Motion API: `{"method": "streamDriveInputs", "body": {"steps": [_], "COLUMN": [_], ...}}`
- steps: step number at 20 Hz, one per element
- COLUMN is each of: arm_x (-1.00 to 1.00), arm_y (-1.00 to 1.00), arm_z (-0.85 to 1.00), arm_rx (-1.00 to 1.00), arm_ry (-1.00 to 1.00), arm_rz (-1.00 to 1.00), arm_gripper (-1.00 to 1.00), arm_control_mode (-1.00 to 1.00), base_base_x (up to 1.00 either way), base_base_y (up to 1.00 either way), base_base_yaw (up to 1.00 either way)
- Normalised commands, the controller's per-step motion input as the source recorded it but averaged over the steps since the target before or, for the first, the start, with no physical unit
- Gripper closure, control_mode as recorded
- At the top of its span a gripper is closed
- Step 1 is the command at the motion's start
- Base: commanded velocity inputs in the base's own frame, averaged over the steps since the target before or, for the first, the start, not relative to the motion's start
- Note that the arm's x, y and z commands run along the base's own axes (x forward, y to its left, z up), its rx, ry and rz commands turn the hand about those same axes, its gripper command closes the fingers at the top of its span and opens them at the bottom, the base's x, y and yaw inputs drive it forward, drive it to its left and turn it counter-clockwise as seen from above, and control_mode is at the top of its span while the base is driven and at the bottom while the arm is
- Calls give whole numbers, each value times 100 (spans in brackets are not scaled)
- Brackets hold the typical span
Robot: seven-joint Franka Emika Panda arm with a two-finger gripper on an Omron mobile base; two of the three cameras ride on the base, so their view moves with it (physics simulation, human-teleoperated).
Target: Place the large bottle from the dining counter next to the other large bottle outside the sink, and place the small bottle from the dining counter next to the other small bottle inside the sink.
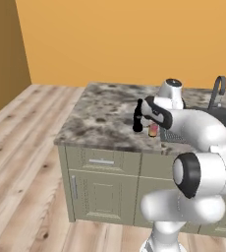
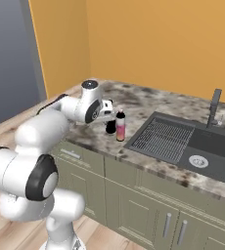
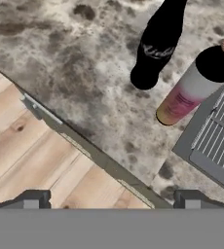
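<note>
- The gripper [image 3: 111, 197] stands wide open and empty, looking down over the edge of the counter [image 3: 75, 73], with the bottles ahead of it.
- The pink bottle [image 3: 189, 90] stands upright on the marble just beside the sink [image 2: 183, 141], outside the basin and close to its ribbed rack [image 3: 221, 131].
- The dark cola bottle [image 3: 155, 46] stands upright just beside it; the two are near but appear apart.
- Judged from this, the large-bottle step looks done, and the small bottle is next.
- The pink bottle looks rigid, smooth and probably light; tall and narrow, it would tip easily.
- A hold across its straight body, below the white band, seems safest; the tapering neck would likely slip.
</note>
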Motion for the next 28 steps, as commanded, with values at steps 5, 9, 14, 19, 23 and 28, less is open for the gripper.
{"method": "streamDriveInputs", "body": {"steps": [5, 9, 14, 19, 23, 28], "arm_x": [-65, -39, -21, 0, 23, 15], "arm_y": [14, 0, 0, 0, 0, 0], "arm_z": [-23, -30, -23, -3, -3, -7], "arm_rx": [-16, -2, 1, 6, 1, 0], "arm_ry": [0, 0, 0, 0, 1, 3], "arm_rz": [12, 4, -5, -22, -22, -5], "arm_gripper": [-100, -100, -100, -100, -100, -100], "arm_control_mode": [-100, -100, -100, -100, -100, 100], "base_base_x": [0, 0, 0, 0, 0, -9], "base_base_y": [0, 0, 0, 0, 0, 0], "base_base_yaw": [0, 0, 0, 0, 0, -1]}}
